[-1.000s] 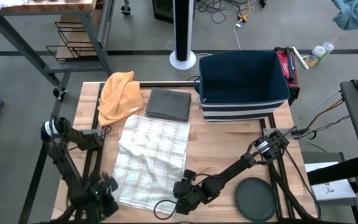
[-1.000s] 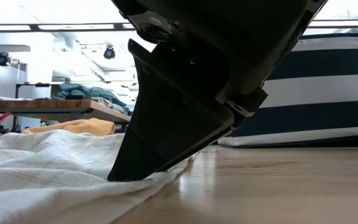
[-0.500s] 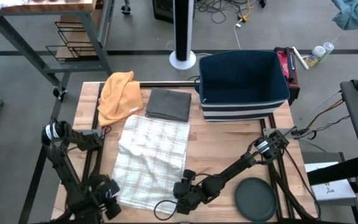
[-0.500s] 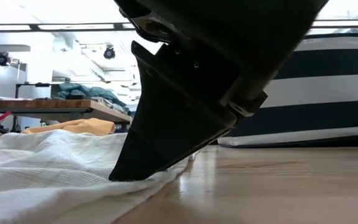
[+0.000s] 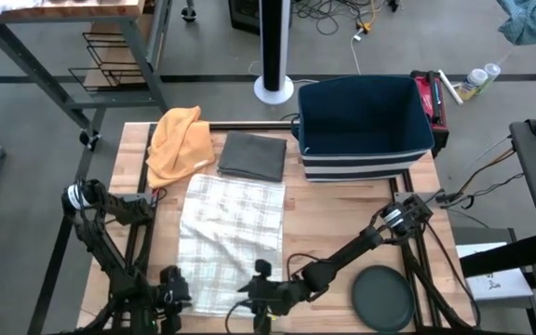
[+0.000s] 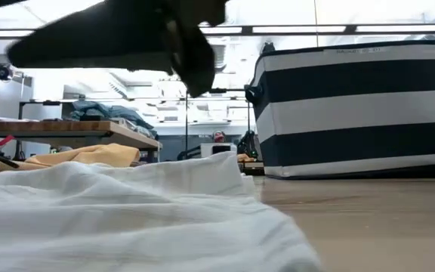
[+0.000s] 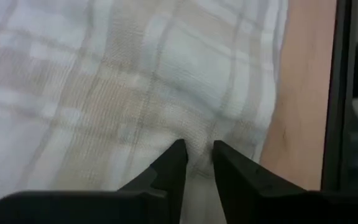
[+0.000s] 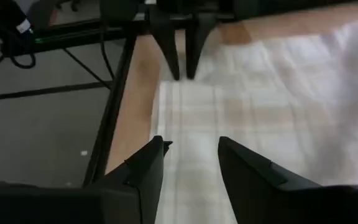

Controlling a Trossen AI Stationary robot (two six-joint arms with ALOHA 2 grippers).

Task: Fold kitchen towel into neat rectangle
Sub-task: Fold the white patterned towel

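Note:
The white plaid kitchen towel (image 5: 229, 237) lies spread on the wooden table (image 5: 342, 223), with soft wrinkles. My left gripper (image 5: 177, 296) stands at the towel's near left corner, its fingers (image 7: 174, 160) close together on a pucker of cloth (image 7: 196, 140). The right wrist view also shows the left gripper (image 8: 179, 68), its fingers pointing down on that corner. My right gripper (image 5: 261, 279) hovers open above the towel's near right part (image 8: 191, 146). It shows in the low view as a dark shape (image 6: 127, 38) clear of the cloth. My left gripper pinches a small raised pucker of the towel (image 7: 196, 144) between its two fingertips, close to the near left corner and beside the towel's edge (image 7: 272, 99). The fingers come from above, slanting down. The rest of the towel lies on the table.
An orange cloth (image 5: 180, 140) and a folded dark grey cloth (image 5: 252, 156) lie beyond the towel's far edge. A navy and white striped bin (image 5: 363, 126) stands at the back right. A dark round disc (image 5: 384, 298) sits at the near right. Bare wood lies right of the towel.
My right gripper has lifted off the towel's near right edge and tipped up; the low view now shows the cloth lying free beneath it. My left gripper has sunk and shifted right onto the towel's near left corner, rolling as it went.

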